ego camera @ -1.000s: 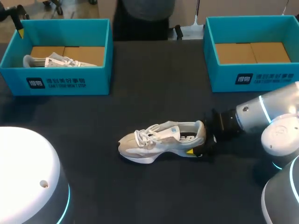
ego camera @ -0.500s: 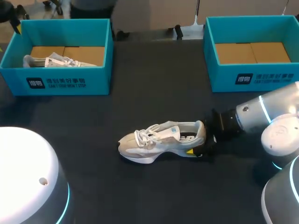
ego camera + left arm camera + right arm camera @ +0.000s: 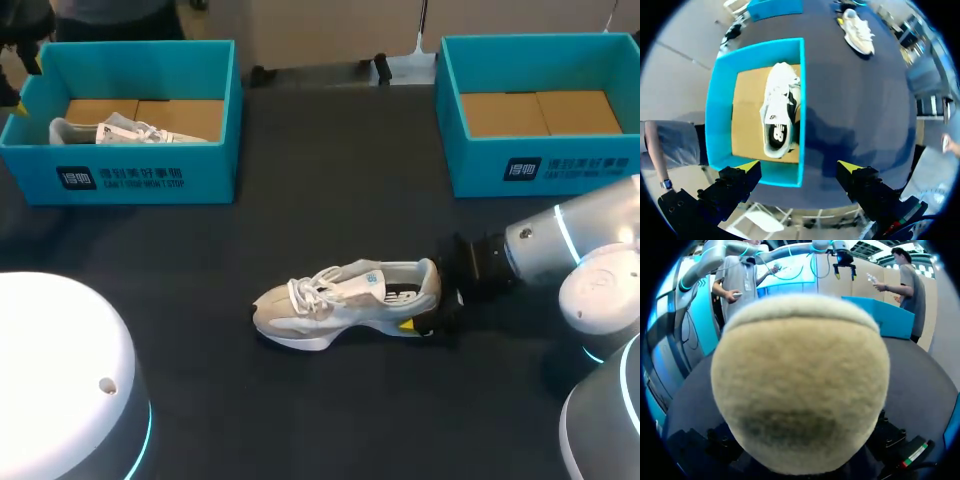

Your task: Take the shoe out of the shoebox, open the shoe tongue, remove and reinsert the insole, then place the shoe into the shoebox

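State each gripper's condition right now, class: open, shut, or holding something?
Left gripper: open, holding nothing.
Right gripper: against the shoe heel; cannot be told.

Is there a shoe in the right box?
No, the right box shows only its bare cardboard floor, with no shoe inside.

Dark counter [image 3: 335, 190] open between left teal cardboard shoebox [image 3: 140, 175] and right teal cardboard shoebox [image 3: 560, 165]. Beige-white sneaker [image 3: 345, 300] mid-counter; right tool [image 3: 428, 312] seemingly blocks heel side.
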